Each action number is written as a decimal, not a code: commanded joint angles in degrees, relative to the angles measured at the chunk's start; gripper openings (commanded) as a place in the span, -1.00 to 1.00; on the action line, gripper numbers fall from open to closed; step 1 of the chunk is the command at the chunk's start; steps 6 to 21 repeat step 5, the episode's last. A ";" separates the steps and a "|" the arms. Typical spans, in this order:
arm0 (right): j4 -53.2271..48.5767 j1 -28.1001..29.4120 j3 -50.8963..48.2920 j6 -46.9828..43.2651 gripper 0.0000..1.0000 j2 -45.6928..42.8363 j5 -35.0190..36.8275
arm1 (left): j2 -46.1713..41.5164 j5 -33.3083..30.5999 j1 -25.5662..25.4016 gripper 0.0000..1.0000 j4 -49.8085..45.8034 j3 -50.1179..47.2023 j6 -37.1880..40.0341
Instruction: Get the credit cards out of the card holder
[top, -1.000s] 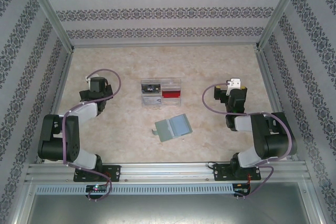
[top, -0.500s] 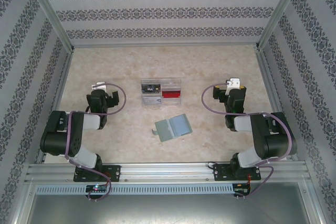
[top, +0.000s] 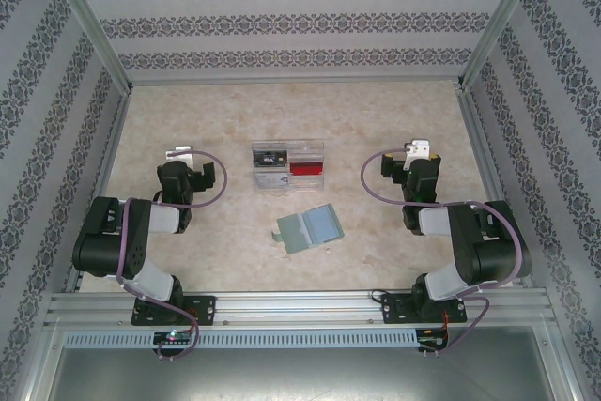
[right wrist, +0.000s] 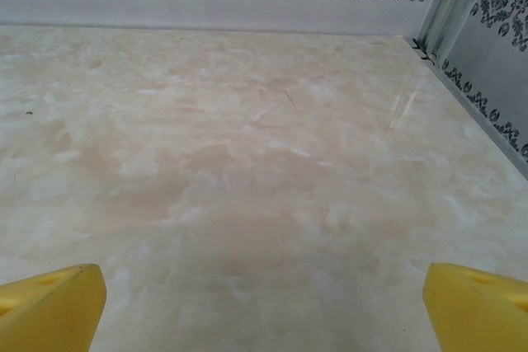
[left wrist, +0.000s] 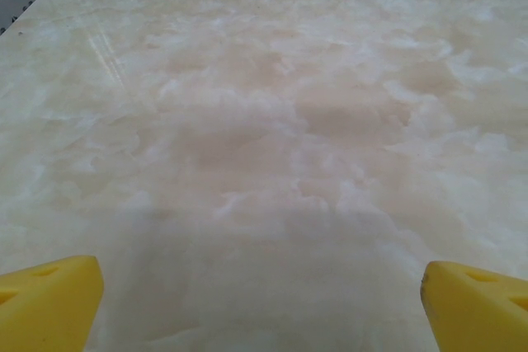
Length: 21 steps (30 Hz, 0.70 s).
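Left tool and right tool gape wide above the surface. Between them lies the card holder, unfolded, near a clear tray.

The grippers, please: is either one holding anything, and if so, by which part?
Nothing is held. The left gripper and right gripper are both open over the table; the card holder lies apart from both.

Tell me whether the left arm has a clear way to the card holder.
Probably yes. The card holder lies open on the table with nothing between it and the left tool, which is open and empty. The clear tray sits farther back, off the path.
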 commanded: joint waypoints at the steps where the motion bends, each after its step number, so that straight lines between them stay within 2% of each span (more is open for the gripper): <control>1: 0.29 -0.92 0.73 1.47 0.96 -0.08 -1.76 | -0.13 1.72 -0.28 0.98 2.78 0.56 1.17; 21: 0.07 -1.29 0.74 1.35 0.96 -0.17 -3.24 | -0.07 2.38 -0.28 0.99 2.68 0.53 1.49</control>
